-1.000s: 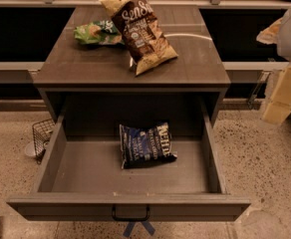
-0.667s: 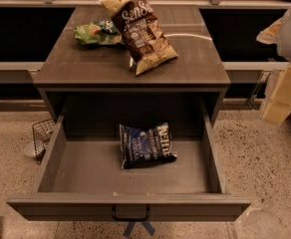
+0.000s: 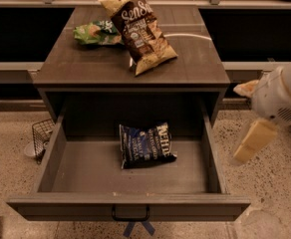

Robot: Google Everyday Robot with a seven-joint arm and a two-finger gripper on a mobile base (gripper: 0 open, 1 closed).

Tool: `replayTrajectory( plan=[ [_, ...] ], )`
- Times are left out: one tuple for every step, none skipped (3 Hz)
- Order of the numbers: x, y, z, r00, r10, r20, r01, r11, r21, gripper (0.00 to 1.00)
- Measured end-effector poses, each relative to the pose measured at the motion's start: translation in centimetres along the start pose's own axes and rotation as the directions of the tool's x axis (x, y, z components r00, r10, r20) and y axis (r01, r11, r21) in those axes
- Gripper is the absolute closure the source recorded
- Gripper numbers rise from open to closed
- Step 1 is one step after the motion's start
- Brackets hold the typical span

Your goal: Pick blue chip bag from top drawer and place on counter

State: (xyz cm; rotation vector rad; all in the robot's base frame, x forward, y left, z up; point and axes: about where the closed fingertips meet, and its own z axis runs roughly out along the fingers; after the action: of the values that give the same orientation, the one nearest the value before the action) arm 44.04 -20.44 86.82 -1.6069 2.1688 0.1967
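Note:
The blue chip bag point(image 3: 145, 146) lies flat in the open top drawer point(image 3: 85, 171), near the middle of its floor, white lettering up. The drawer's front carries a small black handle point(image 3: 130, 217). The counter point(image 3: 195, 59) above bears a brown SunChips bag point(image 3: 140, 29) and a green bag point(image 3: 95, 33). My gripper point(image 3: 250, 139) hangs at the right, outside the drawer and beyond its right wall, under the white arm point(image 3: 282, 93). It is well apart from the blue bag and holds nothing that I can see.
A small wire basket point(image 3: 42, 136) stands on the speckled floor left of the drawer. Dark shelving runs behind the cabinet on both sides. A blue tape cross point(image 3: 138, 228) marks the floor under the drawer front.
The arm and gripper have come down and to the left, closer to the drawer's right side. The bags and the drawer have not moved.

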Motion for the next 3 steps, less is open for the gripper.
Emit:
replayTrajectory(
  plan=[
    [0.0, 0.2, 8.3, 0.98, -0.02, 0.199, 0.037, 0.996, -0.081, 0.0],
    [-1.1, -0.1, 14.5, 0.942, -0.063, 0.329, 0.106, 0.9878, -0.114, 0.0],
    [-3.1, 0.1, 19.2, 0.918, -0.144, 0.37, 0.204, 0.9706, -0.128, 0.0]
  ],
)
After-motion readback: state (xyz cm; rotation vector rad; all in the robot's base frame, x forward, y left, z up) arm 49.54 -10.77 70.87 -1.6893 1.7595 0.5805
